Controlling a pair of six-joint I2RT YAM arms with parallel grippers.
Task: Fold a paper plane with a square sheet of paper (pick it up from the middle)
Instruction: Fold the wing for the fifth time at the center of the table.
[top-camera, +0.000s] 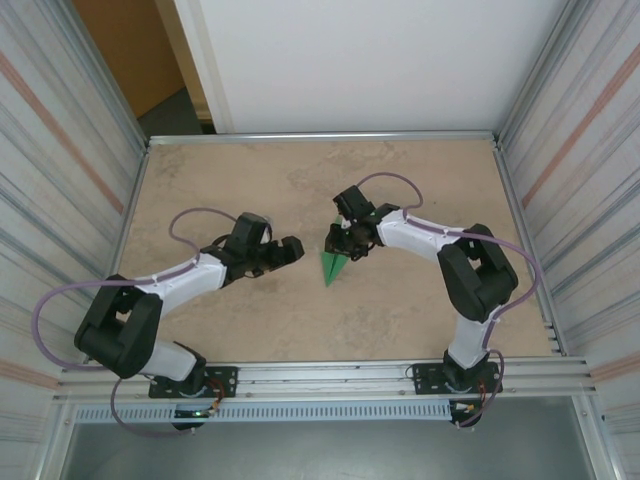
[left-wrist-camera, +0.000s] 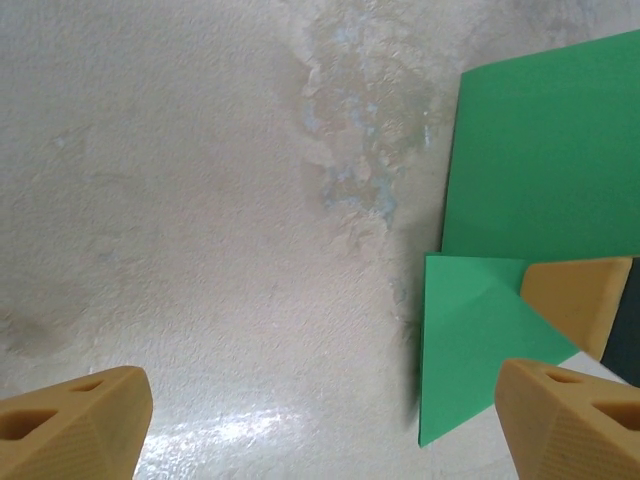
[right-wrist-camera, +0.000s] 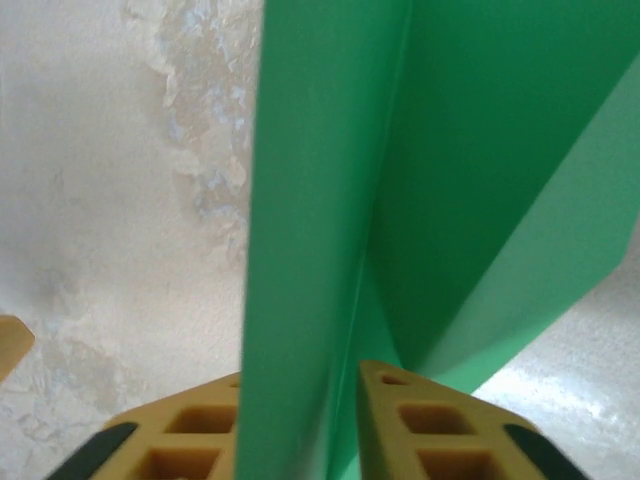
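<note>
Overhead, paper plane (top-camera: 332, 266) seemingly in right claw (top-camera: 344, 244).

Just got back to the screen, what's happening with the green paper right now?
The right hand is pinching the green paper, which is already folded into a narrow, creased, pointed shape, its tip aimed toward the arms' bases. The left hand sits close beside it over the table, its fingers spread wide and holding nothing.
</note>
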